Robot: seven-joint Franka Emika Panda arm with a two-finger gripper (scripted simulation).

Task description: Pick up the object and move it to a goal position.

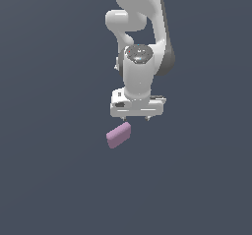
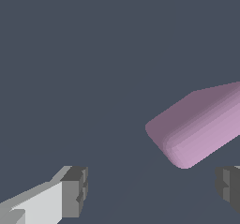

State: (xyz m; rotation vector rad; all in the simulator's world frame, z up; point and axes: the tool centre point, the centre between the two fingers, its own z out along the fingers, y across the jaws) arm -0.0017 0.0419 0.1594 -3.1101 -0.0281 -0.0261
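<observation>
While the arm [image 1: 142,42] hangs over the plain dark desk [image 1: 49,180], its gripper [image 1: 137,117] points downward with the jaws spread wide and nothing between them. In the wrist view the two dark fingertips [image 2: 75,191] stand well apart with bare desk in the gap. In the exterior view the pale pink-purple block [image 1: 118,134] lies on the desk at about seven o'clock from the gripper, just beside it and apart from both fingertips, its long axis running from two o'clock to eight o'clock.
</observation>
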